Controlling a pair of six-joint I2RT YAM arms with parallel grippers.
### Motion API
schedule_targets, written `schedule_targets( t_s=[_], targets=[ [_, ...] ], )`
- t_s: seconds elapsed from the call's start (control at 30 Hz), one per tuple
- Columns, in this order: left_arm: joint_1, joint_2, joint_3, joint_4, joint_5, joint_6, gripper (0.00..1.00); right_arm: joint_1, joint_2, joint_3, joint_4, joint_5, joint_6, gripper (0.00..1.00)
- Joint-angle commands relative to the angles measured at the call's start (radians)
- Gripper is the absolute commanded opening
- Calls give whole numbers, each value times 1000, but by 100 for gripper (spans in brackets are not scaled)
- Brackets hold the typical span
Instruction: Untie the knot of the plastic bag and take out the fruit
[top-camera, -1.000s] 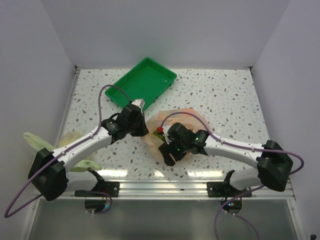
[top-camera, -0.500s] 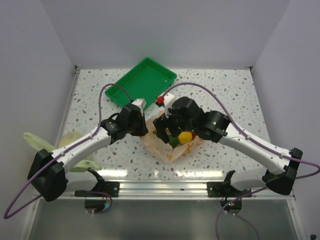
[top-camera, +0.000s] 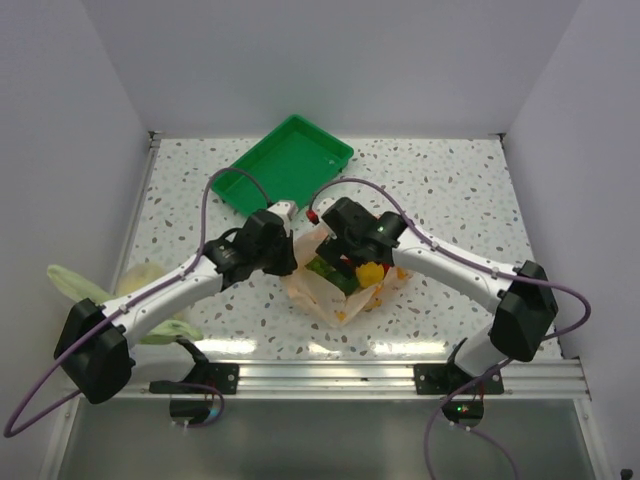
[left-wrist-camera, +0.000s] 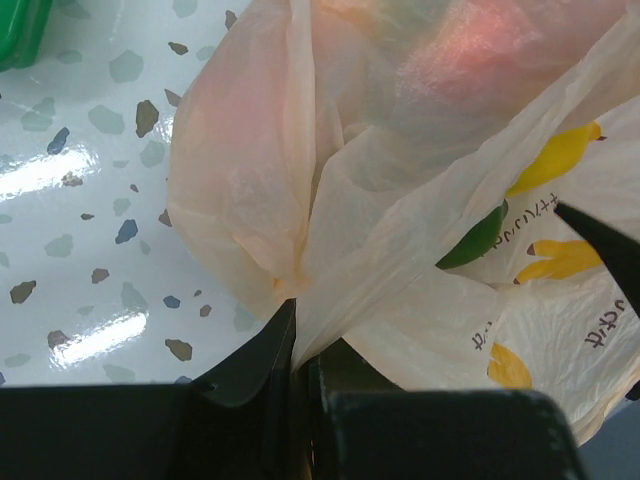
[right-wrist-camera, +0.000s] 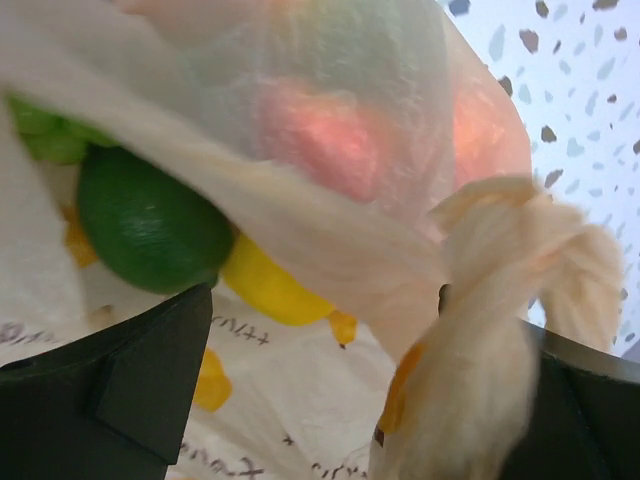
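Terrazzo table filled the view from above. At its 9 o'clock edge a yellow-green bag lay slumped, partly under the left arm. A green tray sat toward 11 o'clock, turned askew to the table's edges.

The left arm reached in from 8 o'clock to the 9 o'clock side of the bag. The bag lay crumpled near the table's middle, just off the tray's 5 o'clock corner. In the wrist view the left gripper had its black fingers together, clamped on a fold of pale orange film that rose from between them.

Fruit sat in the bag. From above I saw a dark green piece with a yellow one at its 3 o'clock. Up close the two touched, and pink pieces glowed through the film at 12 o'clock.

The right arm came in from 4 o'clock and hung over the bag's 12 o'clock end. The right gripper had its fingers spread wide apart, holding nothing. The knot was a blurred, bunched lump of film. It hung at 3 o'clock in that view, just beside one finger. I could not tell whether it touched that finger.
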Motion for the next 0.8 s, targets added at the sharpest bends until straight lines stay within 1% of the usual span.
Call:
schedule_targets(
  t_s=[0.0, 0.07, 0.17, 0.2, 0.23, 0.3, 0.33, 0.37, 0.4, 0.43, 0.47, 0.5, 0.53, 0.57, 0.63, 0.67, 0.77],
  targets=[
    [-16, -33, -3, 18, 1, 23, 12, -73, 8, -28, 90, 16, -54, 99],
    [-24, -36, -23, 29, 1, 20, 12, -106, 21, -46, 122, 15, -56, 98],
    [-38, -40, -52, 49, -7, 20, 12, -156, 17, -61, 162, -30, -22, 84],
    [-41, -42, -60, 55, -8, 20, 12, -165, 9, -65, 173, -48, -8, 69],
    [-44, -43, -69, 60, -8, 20, 12, -173, 2, -69, 184, -79, 6, 60],
    [-47, -48, -65, 58, -13, 20, 13, -177, -25, -85, 216, -96, 46, 35],
    [-56, -65, -54, 57, -21, 22, 14, -177, -32, -95, 234, -112, 59, 13],
    [-62, -77, -46, 57, -39, 23, 16, -177, -40, -101, 241, -114, 82, 5],
    [-69, -92, -36, 57, -51, 29, 25, -177, -55, -109, 248, -114, 93, 0],
    [-82, -120, -14, 58, -65, 34, 31, -177, -64, -118, 264, -119, 96, 0],
    [-90, -135, -2, 58, -94, 39, 37, -177, -74, -133, 271, -122, 133, 0],
    [-98, -151, 10, 57, -106, 51, 46, -177, -90, -140, 277, -122, 139, 0],
    [-111, -177, 32, 60, -116, 56, 51, -177, -97, -144, 284, -123, 147, 0],
    [-118, -189, 43, 61, -134, 60, 62, -177, -103, -149, 287, -134, 158, 0],
    [-142, -220, 75, 69, -145, 69, 73, -177, -114, -146, 285, -140, 164, 0],
    [-150, -229, 87, 72, -151, 71, 82, -177, -117, -144, 284, -142, 170, 0],
    [-187, -237, 156, 75, -148, 57, 87, -176, -126, -137, 278, -143, 181, 0]
  ],
)
